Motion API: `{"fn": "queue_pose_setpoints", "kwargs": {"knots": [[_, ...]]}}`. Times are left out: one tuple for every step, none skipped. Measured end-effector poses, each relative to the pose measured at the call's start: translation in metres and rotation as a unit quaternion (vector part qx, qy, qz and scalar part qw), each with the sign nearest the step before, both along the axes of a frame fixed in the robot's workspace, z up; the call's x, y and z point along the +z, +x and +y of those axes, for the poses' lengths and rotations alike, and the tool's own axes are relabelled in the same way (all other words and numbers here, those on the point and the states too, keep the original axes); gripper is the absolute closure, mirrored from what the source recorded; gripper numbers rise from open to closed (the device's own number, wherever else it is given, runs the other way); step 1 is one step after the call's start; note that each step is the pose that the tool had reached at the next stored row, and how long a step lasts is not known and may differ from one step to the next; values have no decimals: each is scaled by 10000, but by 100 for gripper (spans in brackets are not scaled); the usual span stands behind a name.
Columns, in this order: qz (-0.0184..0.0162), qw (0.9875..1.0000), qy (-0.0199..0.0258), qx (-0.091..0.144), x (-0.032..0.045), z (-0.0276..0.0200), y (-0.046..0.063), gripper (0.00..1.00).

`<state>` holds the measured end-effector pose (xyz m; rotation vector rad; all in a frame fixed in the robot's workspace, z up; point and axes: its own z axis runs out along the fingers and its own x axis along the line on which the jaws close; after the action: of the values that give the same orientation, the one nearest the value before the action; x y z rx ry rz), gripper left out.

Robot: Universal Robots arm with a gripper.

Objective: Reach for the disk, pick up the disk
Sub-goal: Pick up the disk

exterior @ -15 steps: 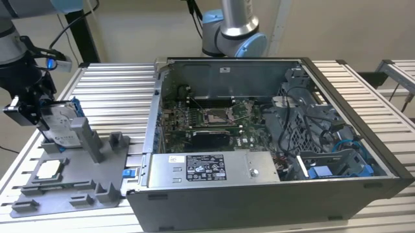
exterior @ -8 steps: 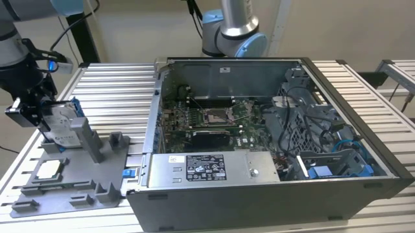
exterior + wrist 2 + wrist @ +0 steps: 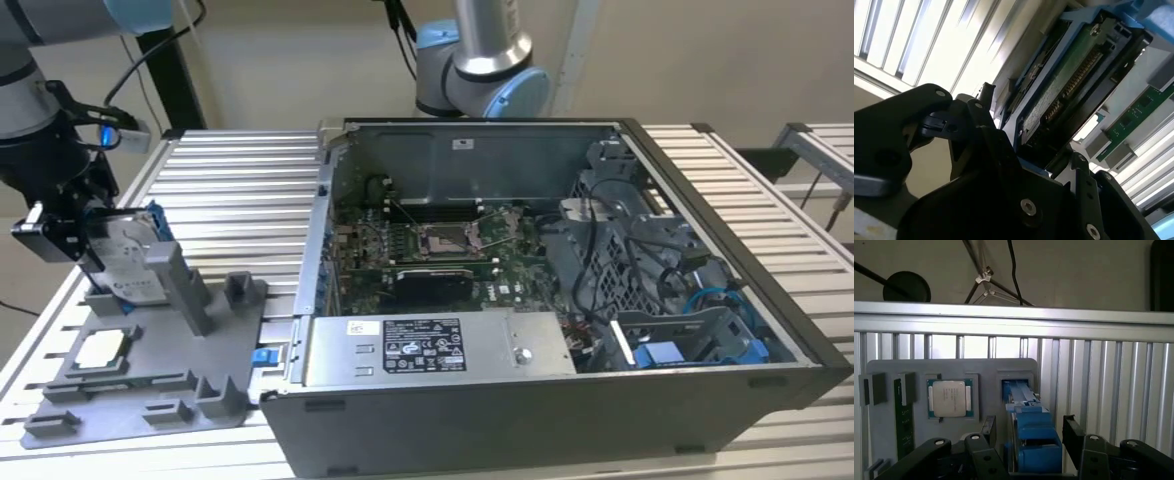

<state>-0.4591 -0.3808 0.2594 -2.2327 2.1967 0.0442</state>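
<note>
Slatted aluminium desk point(image 3: 240, 190). Grey plastic holder tray point(image 3: 150, 395) w/ upright posts sits at the near corner on the exterior view's left.

Disk point(image 3: 131, 262), a flat silver-grey metal hard drive w/ white label in a blue plastic frame, stands on edge in a tray slot, not lifted.

Black two-finger claw point(image 3: 1030, 429) straddles the disk from above, one finger per side. It is spread apart, w/ a gap between one finger point(image 3: 990, 429) and the frame.

Small white-silver square chip point(image 3: 950, 398) lies flat in an adjacent tray pocket.

Open grey PC case point(image 3: 534, 410) is just beside the tray.

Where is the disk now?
The disk stands on edge in the grey tray at the exterior view's left, beside the computer case; in the first wrist view the gripper straddles it.
</note>
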Motion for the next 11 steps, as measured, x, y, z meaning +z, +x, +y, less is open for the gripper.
{"fn": "queue_pose_setpoints", "kwargs": {"knots": [[0, 10000, 0, 0, 0, 0, 0, 0], [1, 10000, 0, 0, 0, 0, 0, 0], [1, 10000, 0, 0, -1, 0, 0, 0], [0, 10000, 0, 0, -2, 0, 0, 0], [0, 10000, 0, 0, -3, 0, 0, 0], [0, 10000, 5, 0, -3, 0, 0, 0], [-2, 10000, 8, 0, -2, 1, 0, 0], [-3, 10000, 9, -1, 2, 1, 0, 0], [-5, 10000, 9, -1, 3, 1, 0, 0], [-4, 10000, 9, -1, 3, 1, 0, 0], [-3, 10000, 9, 0, 5, 0, 1, 0]]}}
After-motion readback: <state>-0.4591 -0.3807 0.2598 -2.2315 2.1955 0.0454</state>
